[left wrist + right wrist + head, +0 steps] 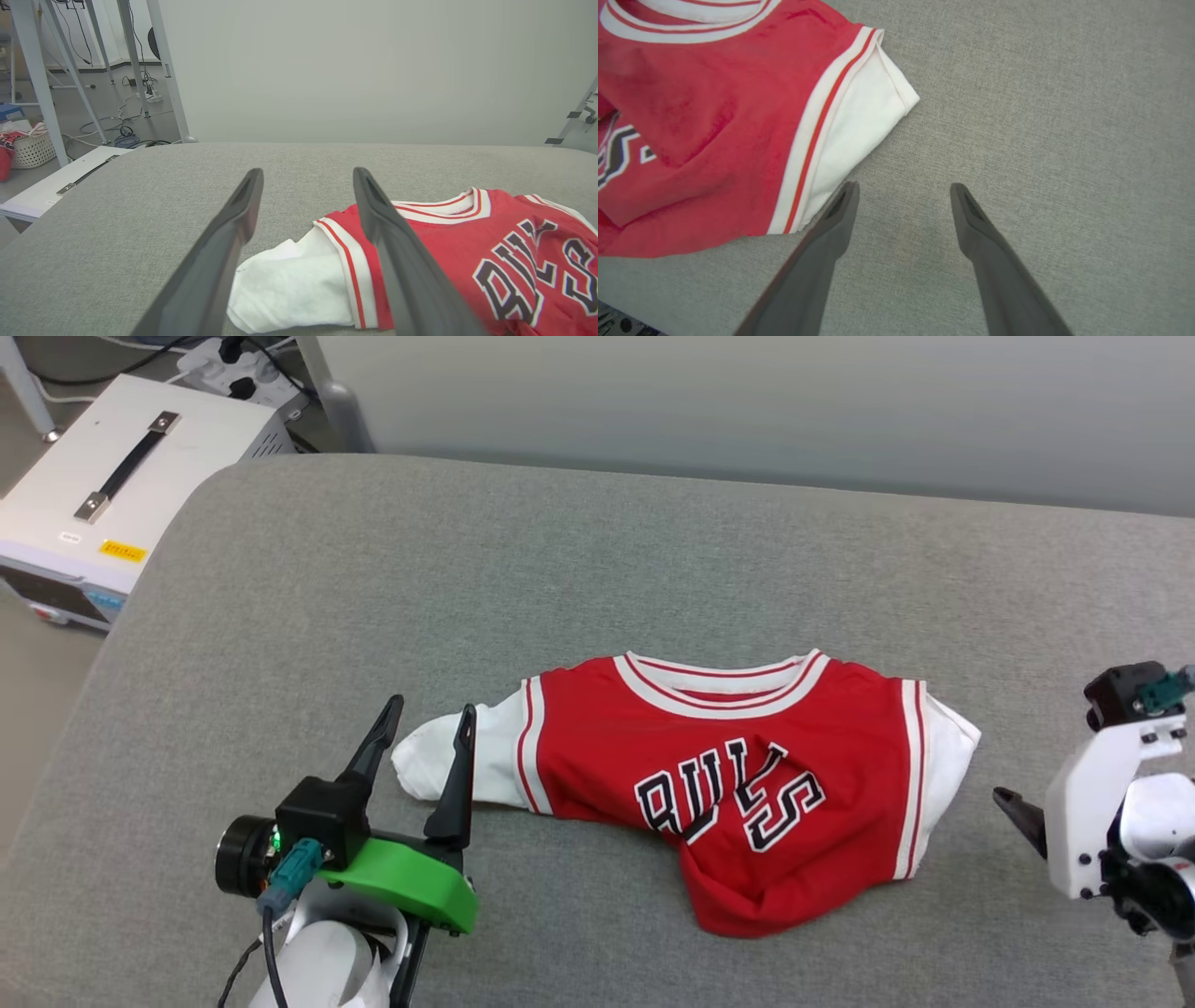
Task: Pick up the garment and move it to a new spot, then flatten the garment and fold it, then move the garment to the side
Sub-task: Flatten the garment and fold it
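The left gripper [431, 707] and right gripper [903, 185] both stand spread and empty. Each should pinch the garment [747, 747] at the edge nearest it, tugging gently outward.

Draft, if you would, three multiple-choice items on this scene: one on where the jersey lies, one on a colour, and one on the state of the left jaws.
1. Where does the garment lie?
A. On a wooden chair.
B. On the grey padded surface.
C. Hanging on a hook.

2. What colour are its sleeves?
A. White.
B. Black.
C. Grey.

3. How do the jaws of the left gripper stand?
A. Shut on the collar.
B. Shut on nothing.
C. Open, holding nothing.

Answers:
1 B: it lies rumpled on the grey cloth, chest lettering up.
2 A: both sleeve ends show white beside the red body.
3 C: a wide gap shows between them, and nothing is pinched.
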Controlling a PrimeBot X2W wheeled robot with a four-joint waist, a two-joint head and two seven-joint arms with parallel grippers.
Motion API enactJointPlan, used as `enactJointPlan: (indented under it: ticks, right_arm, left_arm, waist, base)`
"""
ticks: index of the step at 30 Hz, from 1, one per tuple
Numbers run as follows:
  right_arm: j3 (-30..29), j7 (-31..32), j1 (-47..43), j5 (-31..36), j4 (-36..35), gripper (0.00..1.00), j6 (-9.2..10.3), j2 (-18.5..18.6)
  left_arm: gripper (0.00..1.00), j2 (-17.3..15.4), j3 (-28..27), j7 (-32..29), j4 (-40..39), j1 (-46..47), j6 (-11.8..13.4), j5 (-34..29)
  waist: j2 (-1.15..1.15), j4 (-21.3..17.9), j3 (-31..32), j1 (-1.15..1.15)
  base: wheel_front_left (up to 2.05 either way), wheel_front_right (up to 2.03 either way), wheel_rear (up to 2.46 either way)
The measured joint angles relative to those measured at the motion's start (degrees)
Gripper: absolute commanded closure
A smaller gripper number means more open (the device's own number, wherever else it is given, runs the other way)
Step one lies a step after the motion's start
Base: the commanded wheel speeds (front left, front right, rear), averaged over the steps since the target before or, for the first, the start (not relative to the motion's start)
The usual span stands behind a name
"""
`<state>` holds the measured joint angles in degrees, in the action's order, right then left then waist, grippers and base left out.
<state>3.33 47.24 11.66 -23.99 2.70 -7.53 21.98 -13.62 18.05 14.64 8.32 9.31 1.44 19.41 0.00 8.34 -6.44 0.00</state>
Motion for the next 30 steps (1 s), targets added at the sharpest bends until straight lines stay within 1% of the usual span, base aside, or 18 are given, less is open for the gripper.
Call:
enactJointPlan:
  ticks: [2,6,11,14,21,22,23,24,30]
  right_arm:
    - [-0.5,4.2,2.3,-0.2,0.4,0.00,0.00,0.2]
    - [-1.3,8.3,6.1,0.0,2.1,0.00,0.00,-0.4]
    - [-2.1,8.7,8.4,2.3,5.4,0.00,0.00,-0.5]
    - [-2.6,7.8,9.4,3.2,7.8,0.00,0.00,-0.6]
    - [-1.3,5.5,10.2,3.7,11.4,0.00,0.01,-0.1]
    - [-0.9,5.3,10.2,3.8,11.7,0.26,0.01,0.2]
    - [-0.5,4.9,10.2,3.7,11.9,0.54,0.01,0.4]
    - [0.0,4.4,10.2,3.7,12.0,1.00,0.01,0.7]
    - [2.8,-1.0,10.1,3.1,13.3,1.00,-0.01,1.4]
  left_arm:
    - [0.00,0.6,0.0,0.0,0.1,0.4,-0.2,-0.1]
    - [0.00,1.1,0.0,0.0,0.0,1.5,-0.3,-0.4]
    - [0.00,1.5,-0.6,0.0,-0.1,2.7,-0.5,-0.8]
    - [0.00,2.0,-1.0,0.0,-0.3,3.2,-0.7,-0.9]
    - [0.00,2.9,-2.0,0.0,-0.2,3.8,-1.0,-1.8]
    - [0.00,2.9,-2.1,0.0,-0.1,3.8,-1.2,-1.9]
    - [0.00,2.9,-2.2,0.0,0.0,3.8,-1.2,-2.1]
    - [0.00,3.0,-2.4,0.0,0.1,3.8,-1.2,-2.3]
    - [0.00,3.1,-3.5,0.0,1.0,3.8,-1.5,-2.8]
  waist:
    - [0.00,0.9,-0.7,0.00]
    - [0.00,2.5,-2.6,0.00]
    - [0.00,4.5,-5.2,0.00]
    - [0.00,5.8,-6.7,0.00]
    - [0.00,8.5,-9.5,0.00]
    - [0.00,8.8,-9.8,0.00]
    - [0.00,8.9,-9.9,0.00]
    - [0.00,9.0,-10.0,0.00]
    - [0.00,8.3,-8.7,0.00]
  base:
    - [0.00,0.00,0.00]
    - [0.00,0.00,0.00]
    - [0.00,0.00,0.00]
    - [0.00,0.00,0.00]
    - [0.00,0.00,0.00]
    - [0.00,0.00,0.00]
    - [0.00,0.00,0.00]
    - [0.00,0.00,0.00]
    - [0.00,0.00,0.00]
